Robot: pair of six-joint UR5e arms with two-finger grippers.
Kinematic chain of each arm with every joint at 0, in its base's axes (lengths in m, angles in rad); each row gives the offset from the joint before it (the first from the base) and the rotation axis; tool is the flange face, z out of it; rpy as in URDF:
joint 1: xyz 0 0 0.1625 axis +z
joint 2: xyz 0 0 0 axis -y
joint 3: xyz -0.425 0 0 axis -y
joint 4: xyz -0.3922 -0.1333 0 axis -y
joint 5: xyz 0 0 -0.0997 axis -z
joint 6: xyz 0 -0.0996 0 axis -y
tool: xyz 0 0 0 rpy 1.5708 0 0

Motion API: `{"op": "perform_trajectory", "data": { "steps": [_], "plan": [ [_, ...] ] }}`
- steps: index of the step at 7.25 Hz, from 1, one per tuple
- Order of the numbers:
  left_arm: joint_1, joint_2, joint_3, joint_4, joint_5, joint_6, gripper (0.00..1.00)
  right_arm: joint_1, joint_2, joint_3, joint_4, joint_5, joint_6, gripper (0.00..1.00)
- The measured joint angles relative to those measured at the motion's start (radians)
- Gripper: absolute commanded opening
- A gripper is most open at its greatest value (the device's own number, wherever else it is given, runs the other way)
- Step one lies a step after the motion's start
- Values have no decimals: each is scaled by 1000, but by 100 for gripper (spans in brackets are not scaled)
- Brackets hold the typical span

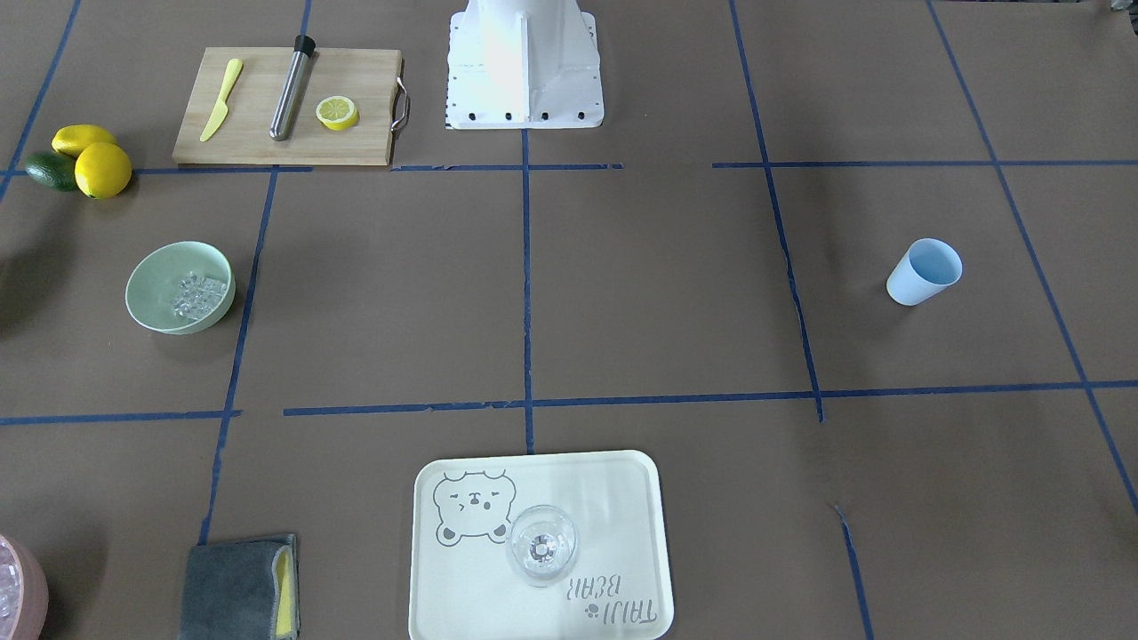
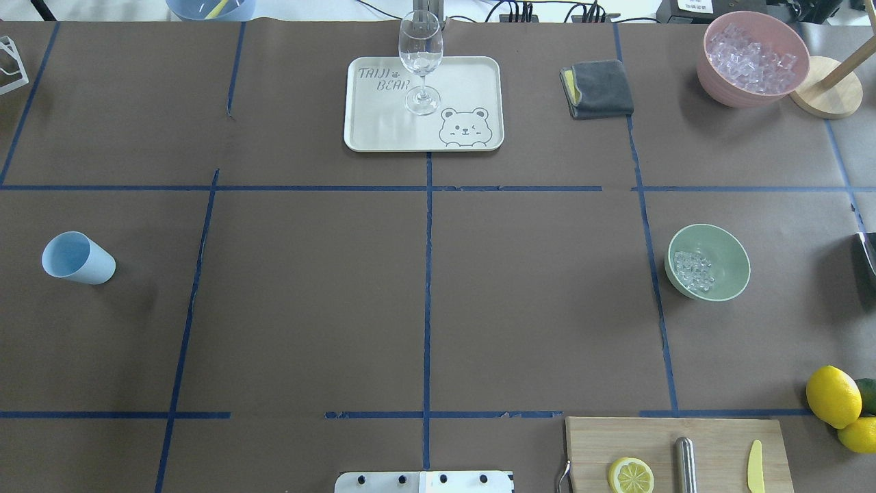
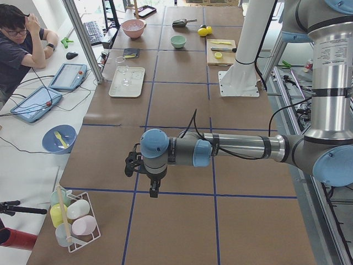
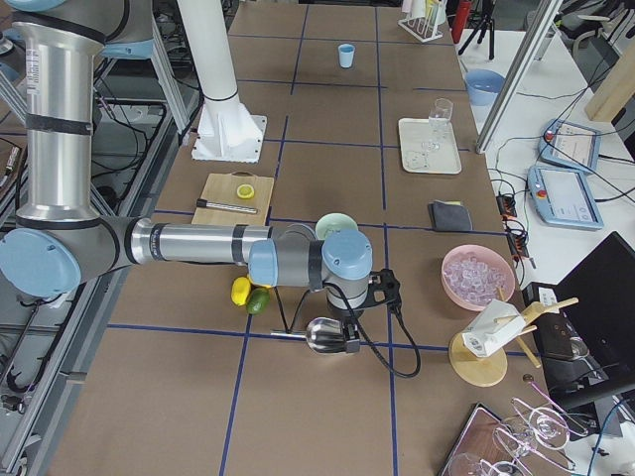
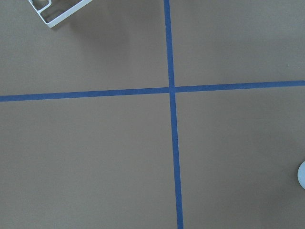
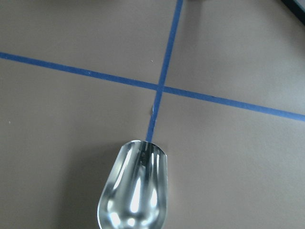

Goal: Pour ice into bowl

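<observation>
The ice lay in a little heap inside the green bowl, which stood near the table's right edge. Farther toward that edge, the right gripper hung above a shiny scoop. It was not squeezing. The left gripper hung near the left edge, and I could not tell if it was squeezing.

Two opposed high views, bowl shared
</observation>
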Motion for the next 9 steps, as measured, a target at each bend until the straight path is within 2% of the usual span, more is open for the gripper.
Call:
{"op": "perform_trajectory", "data": {
  "steps": [1,3,5,9],
  "plan": [
    [0,1,1,0,-2,0,100,25,-34,-25,0,-10,-44,100],
    [0,2,1,0,-5,0,100,38,-49,-56,76,13,22,100],
    [-1,9,-3,0,-2,0,100,37,-31,-31,73,19,103,100],
    [0,27,-7,0,-4,2,100,27,-24,-4,71,21,129,100]
  ]
}}
